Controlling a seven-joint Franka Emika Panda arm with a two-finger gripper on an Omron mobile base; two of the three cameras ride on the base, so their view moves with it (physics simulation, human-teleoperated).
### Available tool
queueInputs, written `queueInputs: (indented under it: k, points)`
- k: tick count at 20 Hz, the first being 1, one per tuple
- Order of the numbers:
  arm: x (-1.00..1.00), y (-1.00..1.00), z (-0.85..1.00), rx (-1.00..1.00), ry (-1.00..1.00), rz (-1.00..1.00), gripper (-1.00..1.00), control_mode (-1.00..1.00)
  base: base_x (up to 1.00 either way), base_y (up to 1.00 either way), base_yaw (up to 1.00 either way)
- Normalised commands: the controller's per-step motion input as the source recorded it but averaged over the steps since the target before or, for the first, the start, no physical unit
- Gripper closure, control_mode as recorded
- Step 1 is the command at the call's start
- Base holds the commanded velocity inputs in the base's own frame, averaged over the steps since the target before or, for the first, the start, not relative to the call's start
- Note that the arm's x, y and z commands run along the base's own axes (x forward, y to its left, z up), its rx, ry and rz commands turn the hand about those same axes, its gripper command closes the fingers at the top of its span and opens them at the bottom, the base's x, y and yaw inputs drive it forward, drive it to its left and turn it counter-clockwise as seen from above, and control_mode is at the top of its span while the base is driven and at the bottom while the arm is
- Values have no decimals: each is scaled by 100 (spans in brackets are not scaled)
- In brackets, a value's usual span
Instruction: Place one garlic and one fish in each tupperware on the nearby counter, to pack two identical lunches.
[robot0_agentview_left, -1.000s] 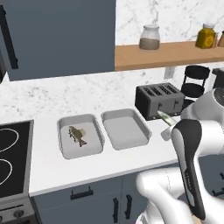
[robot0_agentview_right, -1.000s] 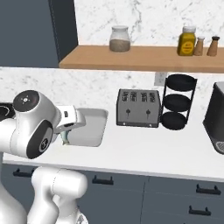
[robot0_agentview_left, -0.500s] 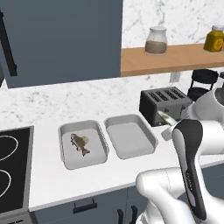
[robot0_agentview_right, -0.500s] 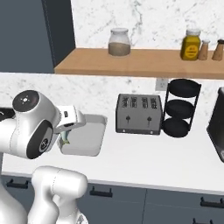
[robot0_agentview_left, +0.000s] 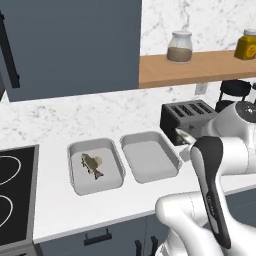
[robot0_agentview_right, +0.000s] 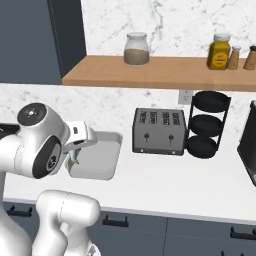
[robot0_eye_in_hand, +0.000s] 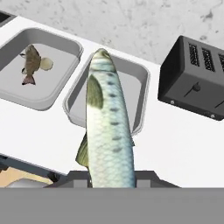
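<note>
My gripper (robot0_eye_in_hand: 112, 178) is shut on the tail end of the slim, pale silvery-green fish (robot0_eye_in_hand: 107, 127). It holds the fish above the counter (robot0_eye_in_hand: 175, 144), head pointing over the right tupperware (robot0_eye_in_hand: 136, 89), whose visible floor is bare. The left tupperware (robot0_eye_in_hand: 41, 104) holds the brown mottled fish (robot0_eye_in_hand: 30, 61) with a cream garlic (robot0_eye_in_hand: 47, 64) touching it. In the left base view the gripper (robot0_agentview_left: 187, 141) and held fish (robot0_agentview_left: 183, 136) hang just right of the right tupperware (robot0_agentview_left: 150, 159), near the toaster. In the right base view the fish (robot0_agentview_right: 74, 157) hangs over the tupperware's (robot0_agentview_right: 100, 159) left edge.
A dark toaster (robot0_agentview_left: 187, 115) stands right of the trays, against the wall. A black tiered rack (robot0_agentview_right: 207, 125) is beyond it. A wooden shelf (robot0_agentview_left: 200, 67) with jars hangs above. A stove top (robot0_agentview_left: 12, 200) lies at the left end of the counter.
Both base views have shifted a little, so the camera has moved. The gripper still holds the silvery fish in about the same place beside the right tray.
</note>
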Motion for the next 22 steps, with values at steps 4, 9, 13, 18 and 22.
queueInputs:
  k: [4, 9, 13, 18, 22]
  points:
    - [42, 37, -49, 0, 3, -3, 100, -100, 0, 0, 0]
    - [53, 38, -42, 5, 8, -16, 100, -100, 0, 0, 0]
    - [52, 15, -42, 12, 13, -26, 100, -100, 0, 0, 0]
    - [46, 3, -22, 10, 19, -17, 100, -100, 0, 0, 0]
    - [38, 0, -30, 1, 15, -1, 100, -100, 0, 0, 0]
